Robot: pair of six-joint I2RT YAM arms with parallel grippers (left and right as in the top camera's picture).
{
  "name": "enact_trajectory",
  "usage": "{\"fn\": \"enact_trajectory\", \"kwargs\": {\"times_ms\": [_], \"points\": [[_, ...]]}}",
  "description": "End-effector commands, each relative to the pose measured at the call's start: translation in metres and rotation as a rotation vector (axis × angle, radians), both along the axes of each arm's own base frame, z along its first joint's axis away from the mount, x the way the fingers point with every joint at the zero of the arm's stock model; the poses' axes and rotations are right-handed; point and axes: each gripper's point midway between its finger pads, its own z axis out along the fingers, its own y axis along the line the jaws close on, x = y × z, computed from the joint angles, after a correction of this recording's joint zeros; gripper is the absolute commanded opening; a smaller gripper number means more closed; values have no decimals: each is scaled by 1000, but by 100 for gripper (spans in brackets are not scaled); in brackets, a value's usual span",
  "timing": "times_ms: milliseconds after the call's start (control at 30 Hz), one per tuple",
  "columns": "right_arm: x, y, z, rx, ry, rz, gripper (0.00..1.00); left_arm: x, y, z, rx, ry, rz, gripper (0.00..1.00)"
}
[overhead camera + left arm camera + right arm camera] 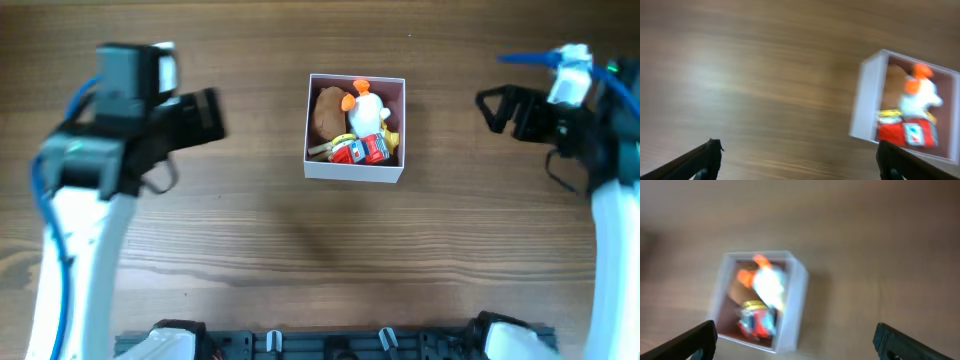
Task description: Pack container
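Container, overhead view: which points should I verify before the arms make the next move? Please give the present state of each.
1. Container stands flat on the table, top open: ok.
2. Brown toy, white and orange toy and red toy lie within its walls: ok.
3. Left gripper open, empty, apart from the container: ok.
4. Right gripper open, empty, apart from the container: ok.
5. Toys sit below the rim: cannot tell.

left tool: jaws wide apart | right tool: jaws wide apart
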Motion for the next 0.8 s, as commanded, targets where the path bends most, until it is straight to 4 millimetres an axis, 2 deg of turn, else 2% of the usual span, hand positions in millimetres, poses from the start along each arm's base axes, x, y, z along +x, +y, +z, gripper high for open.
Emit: {"fn": "enact_trajectory", "kwargs": {"times_ms": [0,133,233,333,567,767], "points": [[-39,26,81,22,-258,62,100,-21,35,21,-13,-46,129,100],[-70,34,119,32,-380,39,100,-26,46,26,-13,-61,165,100],[-90,39,134,65,-417,17,100,-25,46,25,-12,-58,165,100],[-101,42,140,76,-435,10,100,-25,46,24,-13,-56,165,100],[-102,43,136,82,-415,8,100,-25,46,24,-12,-56,165,100],[-97,41,122,97,-352,2,100,-25,46,24,-12,-56,165,100]]}}
